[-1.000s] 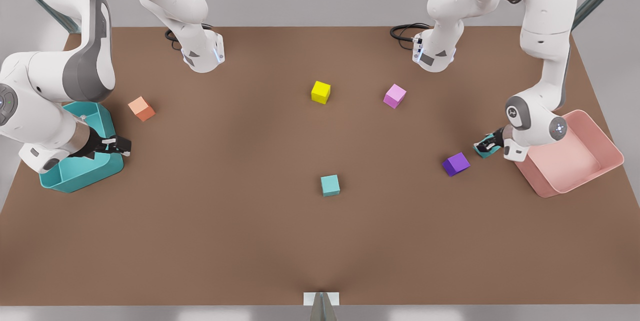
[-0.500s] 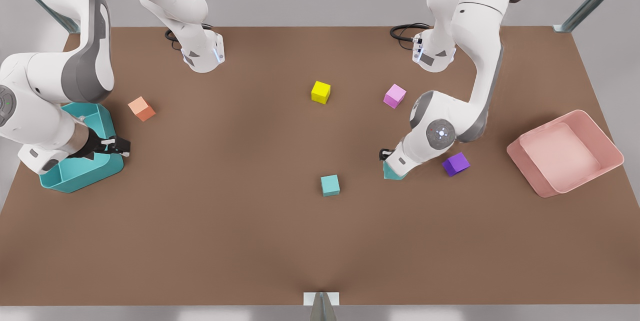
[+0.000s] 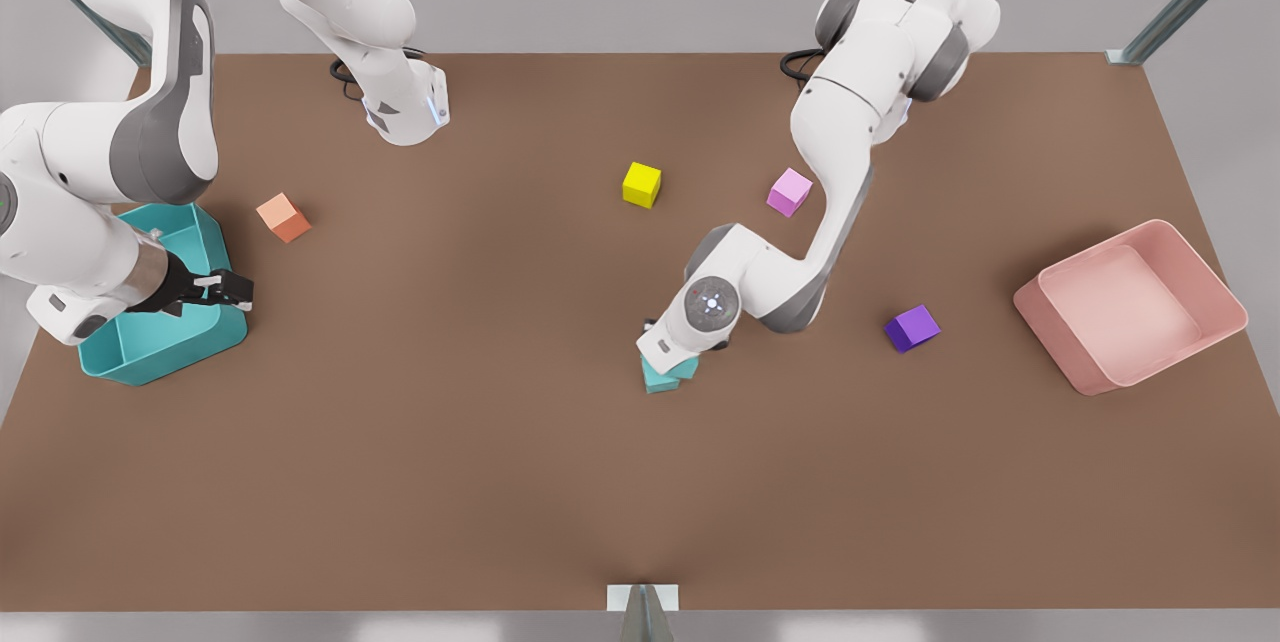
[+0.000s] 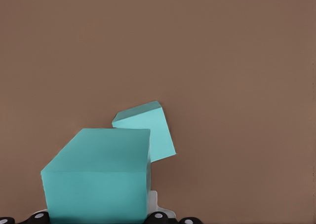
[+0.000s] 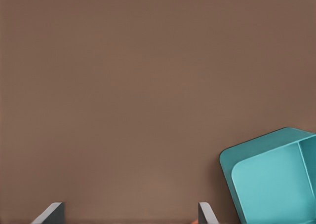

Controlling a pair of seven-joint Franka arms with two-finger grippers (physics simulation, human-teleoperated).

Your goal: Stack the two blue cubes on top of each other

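Lower blue cube (image 3: pixel 657 382) — largely hidden under held blue cube (image 3: pixel 684 367)

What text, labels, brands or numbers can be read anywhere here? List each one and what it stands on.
None: no readable text in these views.
The held blue cube in the left end effector, the other blue cube on the table and the teal bin near the waiting right end effector are plain.
The round emblem on the left arm's wrist is a symbol, not lettering.

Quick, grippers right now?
Left gripper: shut on a blue cube, above the other blue cube.
Right gripper: open, holding nothing, beside the teal bin.
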